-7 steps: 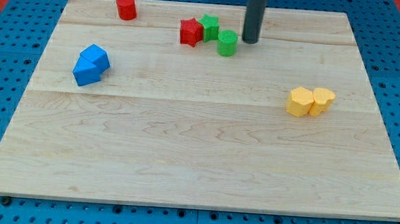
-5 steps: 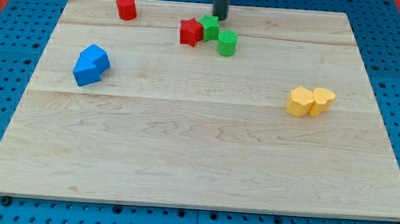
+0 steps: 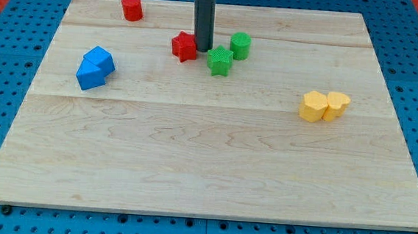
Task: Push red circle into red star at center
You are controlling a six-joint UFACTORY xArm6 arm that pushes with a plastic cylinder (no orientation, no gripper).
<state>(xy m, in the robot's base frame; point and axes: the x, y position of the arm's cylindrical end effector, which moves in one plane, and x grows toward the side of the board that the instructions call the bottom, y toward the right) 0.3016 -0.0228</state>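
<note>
Wooden bench with coloured blocks and a dark rod near the top edge.

No gripper in view, only my tip, wedged between the red star on its left and the green star on its right, touching or nearly touching both. Red circle well apart, near the top-left corner. Green cylinder just above-right of the green star. Two blue blocks touching near the left edge. Two yellow blocks touching toward the right edge.
</note>
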